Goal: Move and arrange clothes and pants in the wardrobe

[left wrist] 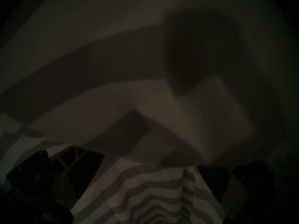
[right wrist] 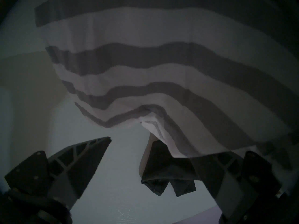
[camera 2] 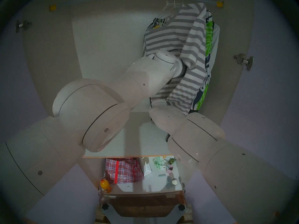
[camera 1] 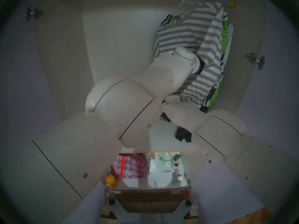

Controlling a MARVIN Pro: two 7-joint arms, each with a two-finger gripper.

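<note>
Wardrobe [camera 1: 123, 41] open, white back panel filling the upper centre of the head views, lilac doors at far left and right edges. Rail along the top edge with yellow end caps [camera 1: 232, 3].

Striped T-shirt [camera 1: 182, 34] hangs on a wire hanger [camera 1: 186, 2] at upper right of the head views. Its right side is lifted and folded over. Floral shorts [camera 1: 224, 45] hang just behind it, the green and navy print showing along the shirt's right edge and at the neckline.

Left arm crosses from lower left to the centre of the head views; its wrist is buried in the striped cloth. Left tool [left wrist: 137, 167]: very dark in the left wrist view, striped fabric draped between and over the fingers; they stand wide apart and do not pinch anything.

Right tool [right wrist: 161, 147]: in the right wrist view the fingers are spread wide and hold nothing. The shirt's hem droops over the right-hand finger. Black pants [right wrist: 168, 175] hang below the hem, in the lower centre of that view.

White shelf [camera 1: 163, 138] at centre of the head views, black pants partly on it. Below, lower centre: red checked bag [camera 1: 129, 167], orange bottle [camera 1: 111, 180].
</note>
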